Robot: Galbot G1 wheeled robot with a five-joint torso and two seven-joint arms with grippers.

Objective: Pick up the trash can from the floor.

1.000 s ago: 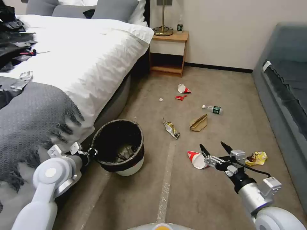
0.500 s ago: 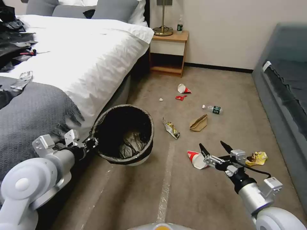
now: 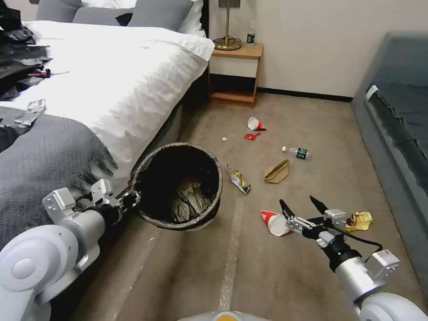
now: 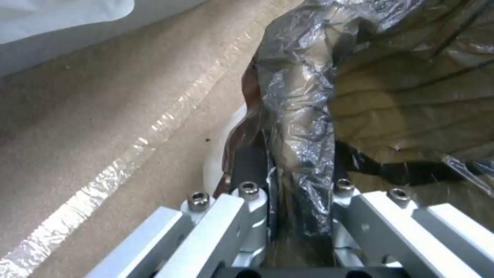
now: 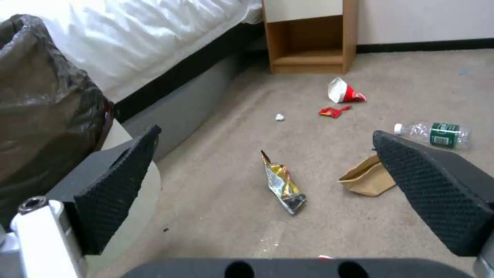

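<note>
The left arm reaches forward low along the side of the white-sheeted bed (image 3: 120,80), its left gripper (image 3: 129,200) clamped on the near rim of the small round white plastic trash can (image 3: 178,187) with its black bag liner; in the left wrist view the fingers (image 4: 252,170) pinch the liner-covered rim (image 4: 298,146) between them, one outside the wall, one inside; the can hangs tilted from the gripper, mouth turned toward the robot, crumpled liner visible inside, its white base just showing below the rim and lifted off the beige-grey short carpet floor (image 3: 285,276), close beside the bed's edge; the right arm is held out low over the carpet to the right of the pale tape strip (image 3: 229,267), its right gripper (image 3: 303,207) spread wide and gripping nothing, black textured pads (image 5: 118,185) well apart; just left of it lies a red-and-white paper cup (image 3: 273,222); a foil snack wrapper (image 5: 283,185), a brown paper bag (image 3: 277,171) and a clear plastic bottle (image 3: 298,152) lie farther out on the carpet toward the wooden nightstand (image 3: 235,73).
</note>
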